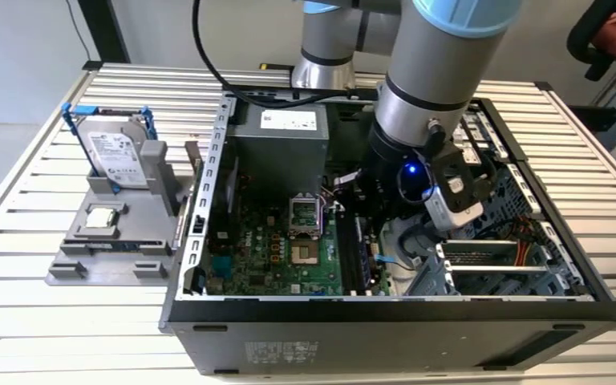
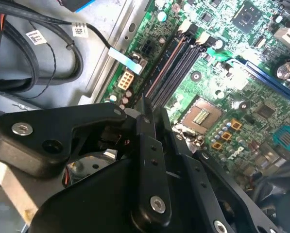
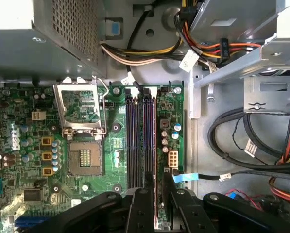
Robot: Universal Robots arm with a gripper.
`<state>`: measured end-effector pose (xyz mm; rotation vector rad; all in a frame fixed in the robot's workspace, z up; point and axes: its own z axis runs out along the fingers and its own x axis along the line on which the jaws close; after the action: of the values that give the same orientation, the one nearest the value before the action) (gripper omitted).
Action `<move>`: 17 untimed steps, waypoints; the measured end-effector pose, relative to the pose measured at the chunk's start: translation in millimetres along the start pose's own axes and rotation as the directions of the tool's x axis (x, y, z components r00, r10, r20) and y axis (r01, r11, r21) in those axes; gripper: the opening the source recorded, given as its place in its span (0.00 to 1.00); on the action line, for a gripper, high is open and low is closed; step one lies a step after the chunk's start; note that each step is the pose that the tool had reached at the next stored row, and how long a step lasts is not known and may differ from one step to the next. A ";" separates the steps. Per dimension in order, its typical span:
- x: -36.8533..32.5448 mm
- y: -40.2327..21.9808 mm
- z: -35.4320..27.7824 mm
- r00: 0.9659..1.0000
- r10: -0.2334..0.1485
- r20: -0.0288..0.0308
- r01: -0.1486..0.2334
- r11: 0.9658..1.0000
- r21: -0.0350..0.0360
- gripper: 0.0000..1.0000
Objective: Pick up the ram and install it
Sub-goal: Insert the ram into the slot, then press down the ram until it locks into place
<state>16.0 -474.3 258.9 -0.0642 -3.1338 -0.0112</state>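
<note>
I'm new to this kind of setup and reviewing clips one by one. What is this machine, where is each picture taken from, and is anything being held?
This is a single robot arm reaching into an open computer case that lies on a slatted table. The exterior view comes from a camera off the arm. Both wrist views come from cameras riding near its claw, looking down at the green motherboard.

At the exterior view's left, a grey stand holds a hard drive and a small processor chip.

In both wrist views the claw is closed on a thin strip seen edge-on. It looks like the ram, lined up with the memory slots.
</note>
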 end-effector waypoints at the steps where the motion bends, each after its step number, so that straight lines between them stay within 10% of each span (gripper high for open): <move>1: 0.0 0.0 0.0 1.000 0.000 0.000 0.000 1.000 0.000 1.00; 3: 0.0 0.0 -0.1 1.000 0.000 0.000 0.000 1.000 0.000 1.00; 4: 0.0 0.0 -0.1 1.000 0.000 0.000 0.000 1.000 0.001 0.00; 17: 0.0 0.0 -0.1 1.000 0.000 0.000 0.000 1.000 0.002 0.00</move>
<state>15.9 -474.3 259.0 -0.0643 -3.1337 -0.0084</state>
